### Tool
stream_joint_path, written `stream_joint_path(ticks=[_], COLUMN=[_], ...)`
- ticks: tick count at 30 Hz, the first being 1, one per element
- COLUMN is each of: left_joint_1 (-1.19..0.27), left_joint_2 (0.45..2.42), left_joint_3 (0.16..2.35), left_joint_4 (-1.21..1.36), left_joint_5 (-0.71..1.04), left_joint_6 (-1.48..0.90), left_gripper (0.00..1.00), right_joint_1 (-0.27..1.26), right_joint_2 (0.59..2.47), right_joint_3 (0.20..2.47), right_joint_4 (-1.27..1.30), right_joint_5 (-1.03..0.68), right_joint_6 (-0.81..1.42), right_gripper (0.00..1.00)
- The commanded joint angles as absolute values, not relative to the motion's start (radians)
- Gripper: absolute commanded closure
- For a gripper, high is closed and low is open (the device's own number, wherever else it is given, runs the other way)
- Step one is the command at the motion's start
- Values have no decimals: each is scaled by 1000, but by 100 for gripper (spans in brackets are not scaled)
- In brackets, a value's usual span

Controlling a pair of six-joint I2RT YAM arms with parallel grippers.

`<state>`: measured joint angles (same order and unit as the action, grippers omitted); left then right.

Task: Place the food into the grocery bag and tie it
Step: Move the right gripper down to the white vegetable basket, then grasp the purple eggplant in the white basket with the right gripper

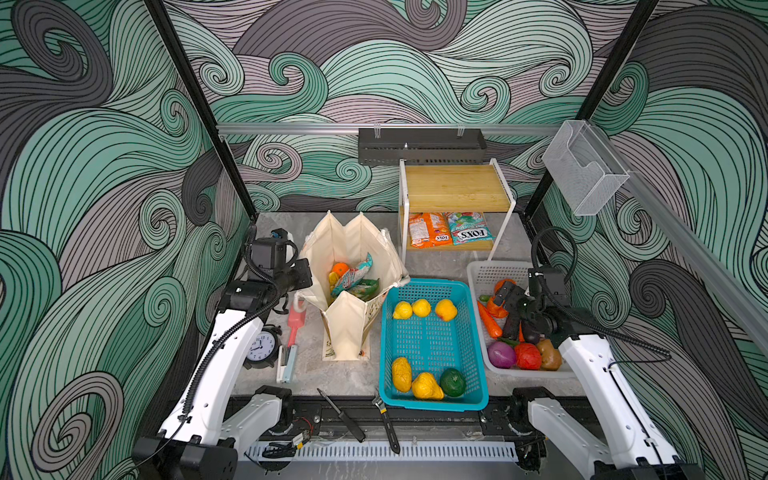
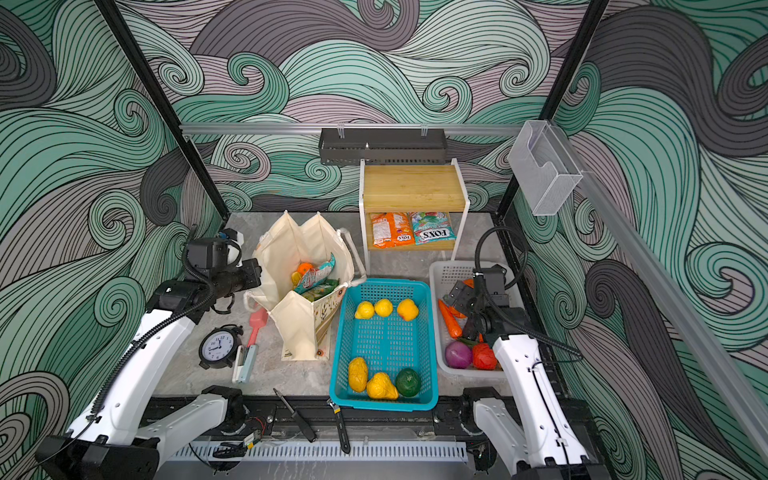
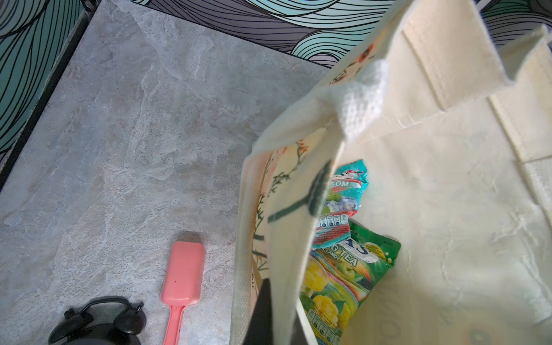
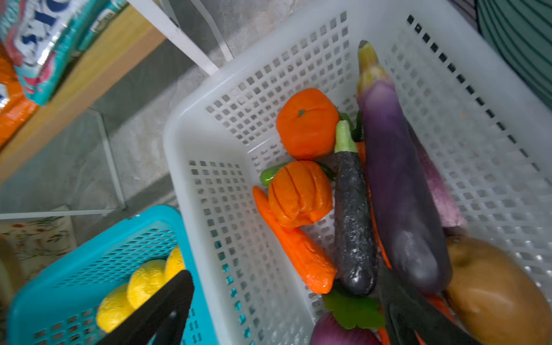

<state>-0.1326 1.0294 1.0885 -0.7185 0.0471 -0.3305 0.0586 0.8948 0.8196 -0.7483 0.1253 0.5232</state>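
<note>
Since the left gripper [image 1: 291, 302] has its fingers [image 3: 261, 313] pinched fully together on the left rim of the tall cream canvas grocery bag [image 1: 345, 332], right by a thick white handle [image 3: 363, 95], my read is it's only there to keep the mouth pulled open so stuff can drop in. Down inside are a glossy teal-red snack packet [image 3: 340, 206], a green-yellow snack packet [image 3: 343, 277] and a small round orange [image 1: 340, 269]. The bag stands upright left of middle on the grey stone-look table [image 1: 307, 365], just beside the teal plastic mesh basket [image 1: 432, 345].

The right gripper [image 4: 285, 271] is the opposite. Its fingers are spread about as wide as they go, holding nothing, hanging over the white plastic mesh basket [image 4: 268, 74] on the right. In the wrist view a slim dark eggplant [image 4: 354, 227] and an orange toy carrot [image 4: 298, 251] lie between the fingers, with a long purple eggplant [image 4: 400, 194] touching the dark one. I'd guess the wide spread is for straddling that dark eggplant next. Nothing's tied yet, so there's plenty left to do.
</note>
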Motion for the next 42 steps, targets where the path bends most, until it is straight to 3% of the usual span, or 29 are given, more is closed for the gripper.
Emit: stream_joint_path(ticks=[1,11,17,21,26,42], left_joint_1=[-127,-117,-113,-112,-108,-106], left_joint_2=[1022,1024,1026,1017,1028,1049], left_joint_3=[1074,1068,1065,1064,1060,1059], left_joint_4=[-758,-738,-734,-731,-720,-708], left_joint_5=[77,120,142,143,175,163], left_joint_6=[-330,-339,-343,-343,-355,-367], left_gripper=[100,100,100,100,100,100], right_joint_1=[52,-7,-92,-112,-172,-247], right_joint_2=[888,1063,1117,1154,1164,1251], right_joint_3=[818,838,835,825,768,736], right_joint_4=[-699,-644,-604,-591,-517,-427], right_joint_5=[233,322,275,322,244,131], right_joint_6=[416,411,407,402,413,391], right_gripper=[3,10,28,35,42,44])
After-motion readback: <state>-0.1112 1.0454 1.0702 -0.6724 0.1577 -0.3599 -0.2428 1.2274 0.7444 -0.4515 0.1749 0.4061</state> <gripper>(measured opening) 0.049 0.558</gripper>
